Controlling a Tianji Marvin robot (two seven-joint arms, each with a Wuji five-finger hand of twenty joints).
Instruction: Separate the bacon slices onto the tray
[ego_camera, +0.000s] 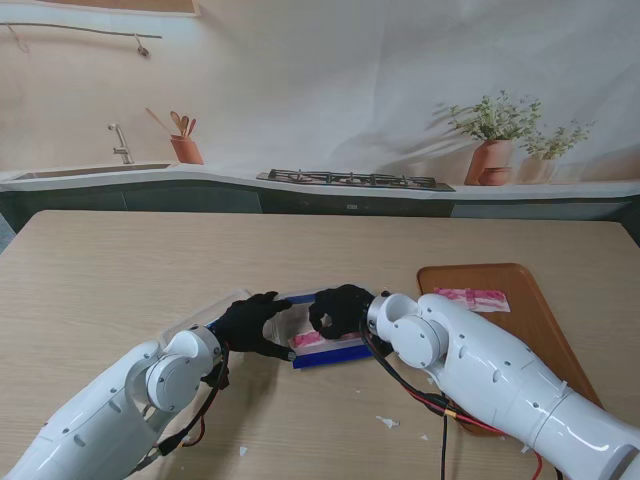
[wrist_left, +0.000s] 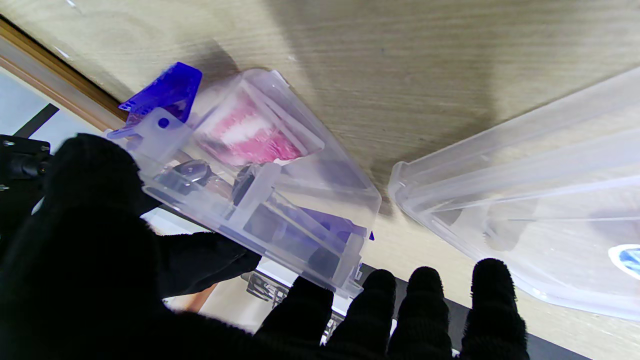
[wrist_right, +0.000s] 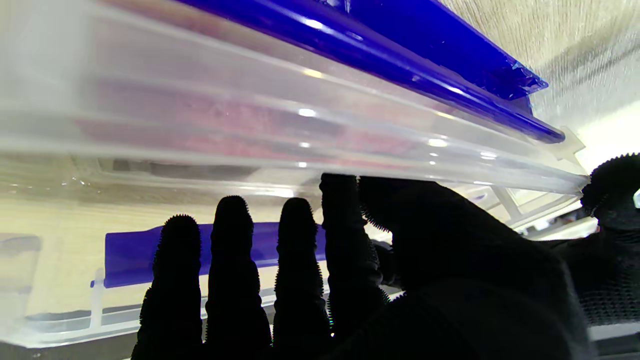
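Bacon slices (ego_camera: 308, 339) lie pink inside the clear box (ego_camera: 322, 345) with blue clips, between my hands. My left hand (ego_camera: 252, 323) rests open against its near end; my right hand (ego_camera: 340, 310) curls over its rim. One slice (ego_camera: 471, 298) rests on the wooden tray (ego_camera: 530, 320).
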